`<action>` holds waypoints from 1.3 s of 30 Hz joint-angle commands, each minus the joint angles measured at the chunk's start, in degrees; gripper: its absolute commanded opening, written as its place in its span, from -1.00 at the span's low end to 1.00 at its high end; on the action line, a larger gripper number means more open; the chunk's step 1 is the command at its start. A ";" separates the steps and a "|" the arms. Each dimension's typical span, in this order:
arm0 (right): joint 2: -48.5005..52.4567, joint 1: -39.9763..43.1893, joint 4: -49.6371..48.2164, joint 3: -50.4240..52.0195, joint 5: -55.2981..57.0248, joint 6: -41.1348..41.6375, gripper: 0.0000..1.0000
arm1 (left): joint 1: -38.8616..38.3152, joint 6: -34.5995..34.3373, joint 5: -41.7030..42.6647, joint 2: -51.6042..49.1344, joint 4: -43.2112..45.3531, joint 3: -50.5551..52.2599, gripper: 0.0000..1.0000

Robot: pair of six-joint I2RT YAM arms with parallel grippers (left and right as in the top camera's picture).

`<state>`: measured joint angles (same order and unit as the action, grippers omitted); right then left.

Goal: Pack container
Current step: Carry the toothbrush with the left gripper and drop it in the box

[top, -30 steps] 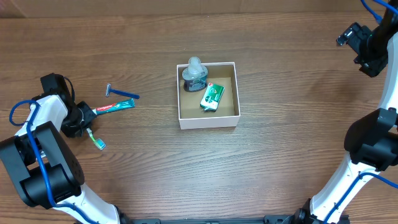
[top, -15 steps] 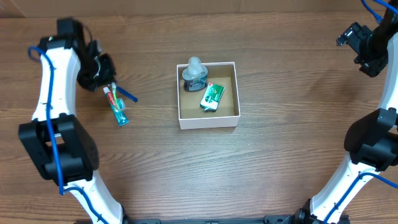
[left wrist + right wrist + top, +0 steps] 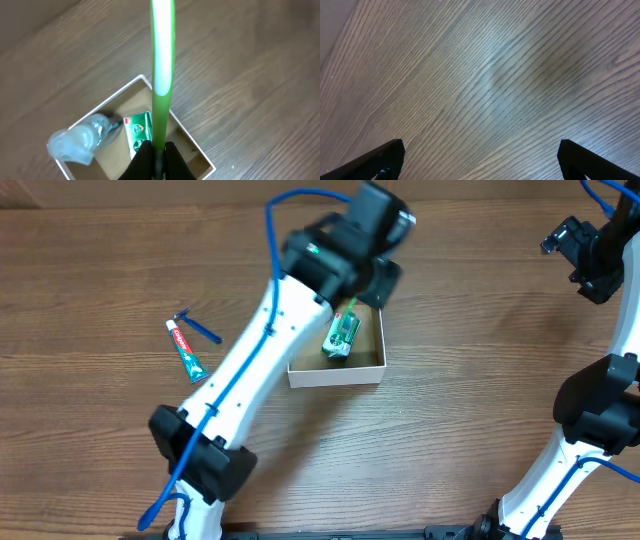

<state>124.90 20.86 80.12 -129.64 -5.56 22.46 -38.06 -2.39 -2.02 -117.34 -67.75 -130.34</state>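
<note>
Wooden table point(image 3: 480, 380) centre: shallow white cardboard container point(image 3: 335, 376) holds green packet point(image 3: 342, 338) and clear-capped bottle point(image 3: 75, 142); left gripper point(image 3: 159, 155) above it grasps a green plastic toothbrush point(image 3: 162, 60); toothpaste tube point(image 3: 185, 350) and blue razor point(image 3: 203, 330) lie unpacked, left.

The shallow square cardboard container point(image 3: 336, 376) has white outer walls, a white rim and a plain brown interior. It sits flat on the wooden table point(image 3: 480, 430) near the centre, open side up. Its far-left corner is hidden in the overhead view. Inside lie a green-and-white packet point(image 3: 341, 337) and, just beside it, a clear-capped bottle point(image 3: 80, 142).
</note>
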 commanded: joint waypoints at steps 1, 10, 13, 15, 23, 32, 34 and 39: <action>-1.03 -0.17 -0.26 -1.57 0.42 0.11 1.00 | -2.43 17.64 -5.05 0.46 -1.66 1.01 -0.90; -1.03 -0.17 -0.26 -1.57 0.39 0.11 1.00 | 4.68 42.01 7.89 0.44 -2.86 15.63 -0.86; -1.03 -0.17 -0.26 -1.57 0.42 0.11 1.00 | 4.63 46.56 9.31 0.44 0.70 18.93 -0.86; -1.03 -0.17 -0.26 -1.57 0.39 0.09 1.00 | 4.63 48.76 9.44 0.44 2.19 19.74 -0.90; -1.03 -0.17 -0.26 -1.57 0.39 0.11 1.00 | 4.63 49.96 9.29 0.46 2.56 19.71 0.42; -1.03 -0.17 -0.26 -1.57 0.39 0.11 1.00 | 5.60 26.38 5.29 6.62 -3.21 0.76 1.00; -1.03 -0.17 -0.26 -1.57 0.39 0.11 1.00 | 9.20 20.00 0.44 7.54 -6.60 0.48 1.00; -1.03 -0.17 -0.26 -1.57 0.39 0.11 1.00 | 30.47 -7.06 3.69 3.32 -10.27 5.73 1.00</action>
<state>124.90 20.86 80.14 -129.64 -5.54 22.46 -19.07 8.86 -0.05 -110.61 -76.51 -128.81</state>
